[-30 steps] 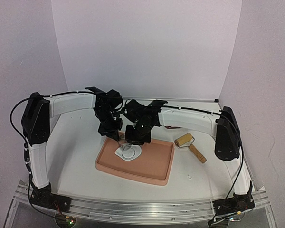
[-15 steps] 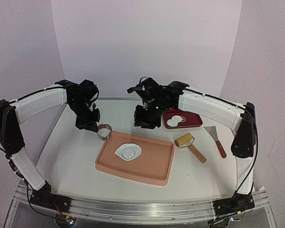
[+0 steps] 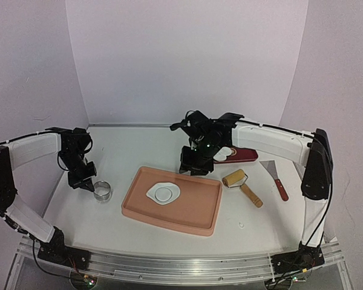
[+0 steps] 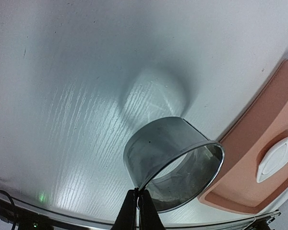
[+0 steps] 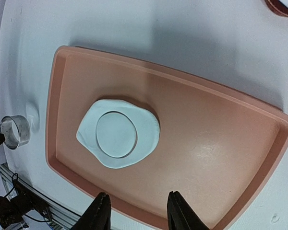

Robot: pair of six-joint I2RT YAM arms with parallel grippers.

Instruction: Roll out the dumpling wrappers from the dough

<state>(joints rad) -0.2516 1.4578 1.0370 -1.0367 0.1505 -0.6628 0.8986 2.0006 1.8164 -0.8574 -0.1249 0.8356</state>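
Flat irregular white dough [image 5: 148, 136], lying toward left end of tray [image 5: 216, 158]; one neat round dumpling wrapper [image 5: 116, 135] cut at centre, seated flush.

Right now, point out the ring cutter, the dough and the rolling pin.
ring cutter [image 4: 153, 143], left wrist view, on its outer wall.
dough [image 5: 148, 132], right wrist view, on its uncut margin.
rolling pin [image 3: 234, 179], top external view, on its roller.

clad in white shells between black joints, on the left arm [image 3: 30, 148] and the right arm [image 3: 266, 138] alike; strung with thin black cables [image 4: 5, 193]; tipped with slim black fingers [image 5: 100, 213].
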